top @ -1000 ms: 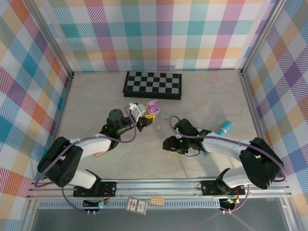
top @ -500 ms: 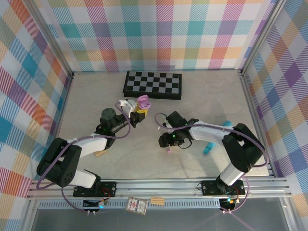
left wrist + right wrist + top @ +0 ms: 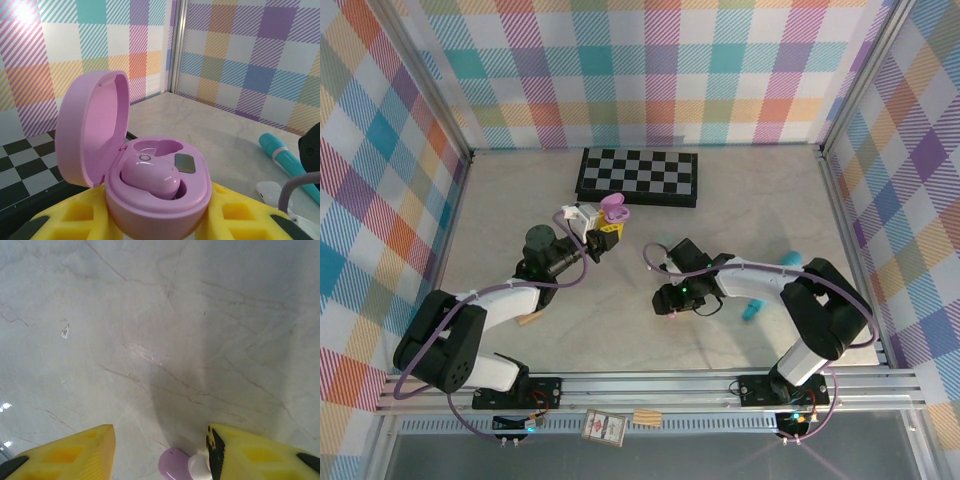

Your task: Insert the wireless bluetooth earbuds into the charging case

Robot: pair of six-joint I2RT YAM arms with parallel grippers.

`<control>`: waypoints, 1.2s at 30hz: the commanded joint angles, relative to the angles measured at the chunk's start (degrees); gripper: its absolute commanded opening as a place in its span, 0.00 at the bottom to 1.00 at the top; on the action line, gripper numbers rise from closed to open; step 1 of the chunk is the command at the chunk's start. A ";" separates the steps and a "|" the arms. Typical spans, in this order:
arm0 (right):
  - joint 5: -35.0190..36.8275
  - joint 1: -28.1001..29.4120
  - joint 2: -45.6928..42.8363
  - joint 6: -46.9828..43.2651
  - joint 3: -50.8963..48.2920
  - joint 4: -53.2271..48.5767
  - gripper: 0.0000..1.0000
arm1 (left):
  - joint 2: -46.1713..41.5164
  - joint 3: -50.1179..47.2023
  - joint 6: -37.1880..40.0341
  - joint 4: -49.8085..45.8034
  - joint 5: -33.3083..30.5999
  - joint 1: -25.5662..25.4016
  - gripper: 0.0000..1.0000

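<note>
The pink charging case (image 3: 159,200) sits between the yellow fingers (image 3: 240,212) of my left gripper (image 3: 156,222), which is shut on it. Its lid stands open, and one pink earbud (image 3: 150,179) lies in a well. From above, the case (image 3: 614,208) is held off the table by the left gripper (image 3: 602,230). My right gripper (image 3: 160,440) points down at the table, jaws apart. A second pink earbud (image 3: 175,465) with a white tip lies on the marble against its right finger (image 3: 250,452). In the top view the right gripper (image 3: 670,299) is mid-table.
A folded chessboard (image 3: 638,175) lies at the back. A teal stick (image 3: 280,155) and a white bud (image 3: 270,192) rest on the table beyond the case. The teal stick (image 3: 788,262) is by the right arm. A tan block (image 3: 528,320) is beside the left arm.
The left gripper carried the open case back and to the left. The right arm swung its elbow round, and its gripper came down a little over the pink earbud on the table.
</note>
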 commanded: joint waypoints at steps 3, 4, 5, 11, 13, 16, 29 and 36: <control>-0.12 2.03 -1.61 1.07 -0.69 -4.29 0.51 | -1.12 0.08 -0.83 3.25 1.35 0.40 0.29; 0.91 2.19 -1.48 0.47 -0.02 -5.24 0.51 | -1.18 0.00 -0.76 3.18 1.35 0.39 0.29; 1.98 2.37 -1.22 -0.42 0.93 -6.43 0.52 | -1.28 0.00 -0.78 3.16 1.22 0.40 0.29; 8.71 3.30 0.28 -6.62 5.70 -13.43 0.52 | -2.19 -0.10 -0.32 1.74 0.64 0.62 0.29; 10.88 3.67 1.13 -8.10 6.98 -15.28 0.52 | -2.47 -0.10 -0.19 1.32 0.43 0.75 0.29; 13.15 4.37 1.89 -9.94 8.75 -17.08 0.52 | -2.65 -0.10 -0.17 1.18 0.23 0.95 0.29; 33.08 16.39 5.65 -11.48 15.99 -25.47 0.45 | -1.67 1.98 -2.93 -2.29 -4.69 8.91 0.29; 38.98 20.21 8.65 -11.76 17.74 -28.23 0.41 | -2.39 2.83 -3.52 -3.07 -5.44 11.98 0.29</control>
